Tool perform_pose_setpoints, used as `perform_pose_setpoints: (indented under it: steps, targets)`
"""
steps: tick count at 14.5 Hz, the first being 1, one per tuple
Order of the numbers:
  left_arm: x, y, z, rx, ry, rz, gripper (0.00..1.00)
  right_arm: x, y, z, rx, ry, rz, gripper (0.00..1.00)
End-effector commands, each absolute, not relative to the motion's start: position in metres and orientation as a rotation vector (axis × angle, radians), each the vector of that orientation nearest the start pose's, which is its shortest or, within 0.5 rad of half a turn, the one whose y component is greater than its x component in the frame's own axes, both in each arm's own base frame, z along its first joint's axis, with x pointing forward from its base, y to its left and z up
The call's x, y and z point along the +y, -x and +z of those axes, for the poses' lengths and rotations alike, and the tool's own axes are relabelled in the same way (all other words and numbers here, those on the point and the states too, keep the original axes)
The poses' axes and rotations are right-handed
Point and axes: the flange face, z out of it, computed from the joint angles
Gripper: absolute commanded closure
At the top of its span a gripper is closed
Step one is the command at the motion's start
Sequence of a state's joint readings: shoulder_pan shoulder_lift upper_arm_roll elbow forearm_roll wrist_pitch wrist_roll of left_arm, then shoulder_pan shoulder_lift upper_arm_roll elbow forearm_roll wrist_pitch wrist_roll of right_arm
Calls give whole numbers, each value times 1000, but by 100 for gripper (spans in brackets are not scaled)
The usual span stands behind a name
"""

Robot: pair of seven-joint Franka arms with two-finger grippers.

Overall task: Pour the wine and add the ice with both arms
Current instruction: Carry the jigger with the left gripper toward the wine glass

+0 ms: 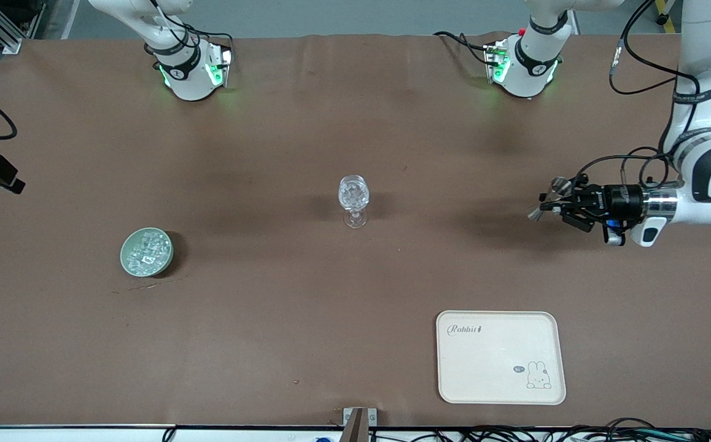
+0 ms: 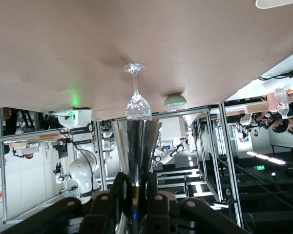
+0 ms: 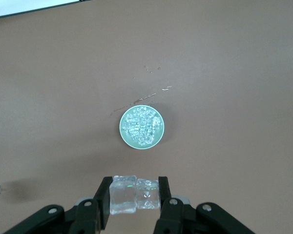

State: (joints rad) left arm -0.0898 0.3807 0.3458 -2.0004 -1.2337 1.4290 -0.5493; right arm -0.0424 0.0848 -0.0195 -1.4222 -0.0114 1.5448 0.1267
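The right gripper (image 3: 135, 195), clenched on ice (image 3: 134, 194), hangs over the bowl (image 3: 141, 127), well apart from the glass (image 1: 353, 199), while the left gripper (image 1: 546, 204), nearer it, grasps a metal cup (image 2: 136, 146).

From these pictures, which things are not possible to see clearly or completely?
- Right gripper: cut off by the front view's edge; only its wrist view shows it shut on ice cubes.
- Stemmed glass: cut off by the right wrist view's edge.
- Left gripper: the shiny metal cup it holds blocks part of the glass in its wrist view.
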Motion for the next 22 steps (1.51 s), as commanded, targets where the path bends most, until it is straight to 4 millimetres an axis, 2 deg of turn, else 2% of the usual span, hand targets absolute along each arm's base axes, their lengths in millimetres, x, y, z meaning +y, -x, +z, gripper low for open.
perform_pose_setpoints:
  steps: [1,4,6,8,12,22]
  targets:
    - [-9,-541,312,1265,-1562,-1059,100,-36,-572,647,277,3120,-55,99]
    - [-52,-546,327,1324,-1587,-1075,100,-35,-571,647,275,3120,-55,99]
    - [-91,-546,335,1320,-1686,-1043,100,-35,-571,646,275,3120,-50,99]
    - [-125,-546,336,1353,-1712,-1035,100,-35,-571,646,275,3120,-52,99]
    - [-169,-540,340,1381,-1734,-1052,100,-35,-571,645,273,3120,-48,99]
    - [-295,-514,335,1510,-1791,-863,100,-31,-572,643,266,3121,-45,99]
